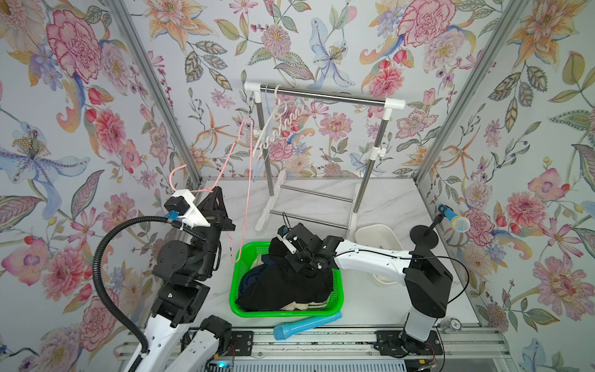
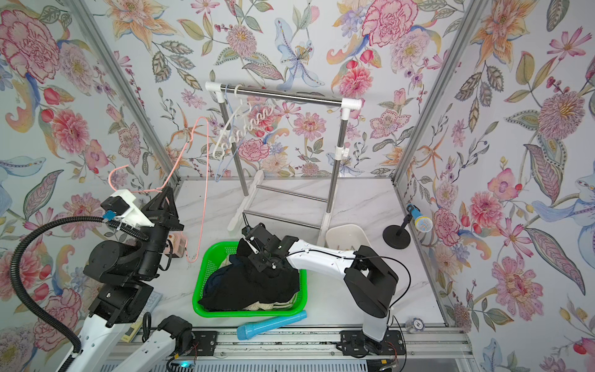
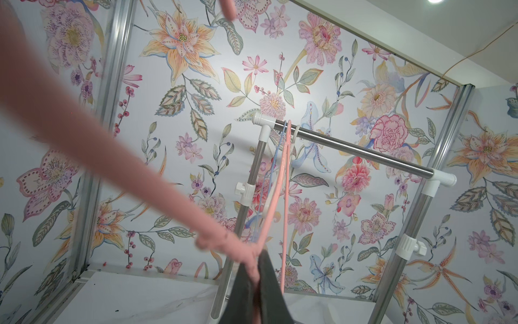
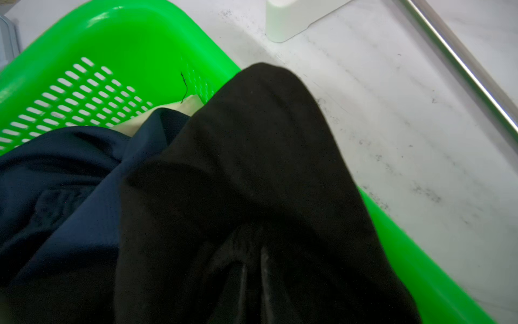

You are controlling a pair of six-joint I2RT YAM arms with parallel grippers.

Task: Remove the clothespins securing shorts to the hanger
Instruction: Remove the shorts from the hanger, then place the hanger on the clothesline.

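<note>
Left wrist view: left gripper [image 3: 253,261] clamped shut on pink hanger [image 3: 168,193], lower centre; right wrist view: right gripper [image 4: 253,252] buried in black shorts [image 4: 252,140], opening cannot be told; shorts heaped in green basket [image 4: 112,36], frame left.

Blurring the pink hanger [image 3: 84,134] into a broad smear close to the left wrist lens and cropping it at the picture's edge. Cropping the left gripper [image 3: 256,261] there too, all but its end pinching the hanger. Losing the right gripper [image 4: 252,269] dark on dark against the black shorts [image 4: 252,168], leaving its gap unreadable. Burying most of the cream shorts [image 1: 302,306] and navy shorts [image 1: 254,277] under the black pair in the green basket [image 1: 283,314]. Hiding part of the white tub [image 1: 376,233] behind the right arm [image 1: 370,257].
</note>
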